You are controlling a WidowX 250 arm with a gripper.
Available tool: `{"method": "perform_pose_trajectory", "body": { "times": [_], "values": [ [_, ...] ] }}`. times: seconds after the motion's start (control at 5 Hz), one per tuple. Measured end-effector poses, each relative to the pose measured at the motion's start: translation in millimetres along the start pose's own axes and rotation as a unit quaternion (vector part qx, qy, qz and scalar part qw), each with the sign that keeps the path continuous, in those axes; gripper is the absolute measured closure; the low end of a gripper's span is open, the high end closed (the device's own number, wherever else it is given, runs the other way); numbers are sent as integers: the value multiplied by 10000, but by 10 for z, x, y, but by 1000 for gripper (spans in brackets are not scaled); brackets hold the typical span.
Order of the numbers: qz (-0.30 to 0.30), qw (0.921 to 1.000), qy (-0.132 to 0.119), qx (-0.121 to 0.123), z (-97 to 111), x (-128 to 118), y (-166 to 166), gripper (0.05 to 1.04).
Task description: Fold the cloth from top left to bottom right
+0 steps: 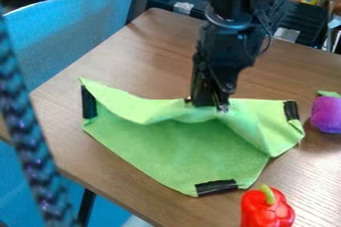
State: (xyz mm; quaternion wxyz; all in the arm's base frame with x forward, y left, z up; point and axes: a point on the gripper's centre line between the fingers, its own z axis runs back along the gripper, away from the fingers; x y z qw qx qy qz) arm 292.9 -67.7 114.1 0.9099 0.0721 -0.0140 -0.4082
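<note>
One green cloth (176,146), three black patches (216,187), one red pepper (267,212), one purple toy (327,115)

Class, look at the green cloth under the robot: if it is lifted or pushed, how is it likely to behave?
The green cloth is probably floppy, since its raised part sags in soft folds near the tool. It looks thin, so it is likely light for its spread. Pushed from an edge, it would probably ruck up rather than slide flat, as the wavy ridge across it suggests.

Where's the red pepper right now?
Camera view, bottom edge, right of centre: the red pepper is on the table, just below the green cloth's lower corner.
</note>
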Motion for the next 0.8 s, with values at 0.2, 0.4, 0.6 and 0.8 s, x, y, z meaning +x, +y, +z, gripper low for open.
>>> {"method": "perform_pose_trajectory", "body": {
  "times": [0.2,0.4,0.6,0.8],
  "values": [
    [89,9997,-159,-165,54,28,34,605],
    [232,9985,-222,-437,85,25,91,307],
    [342,9979,-328,-449,214,54,223,86],
    [769,9933,-764,-399,424,35,547,83]
  ]
}}
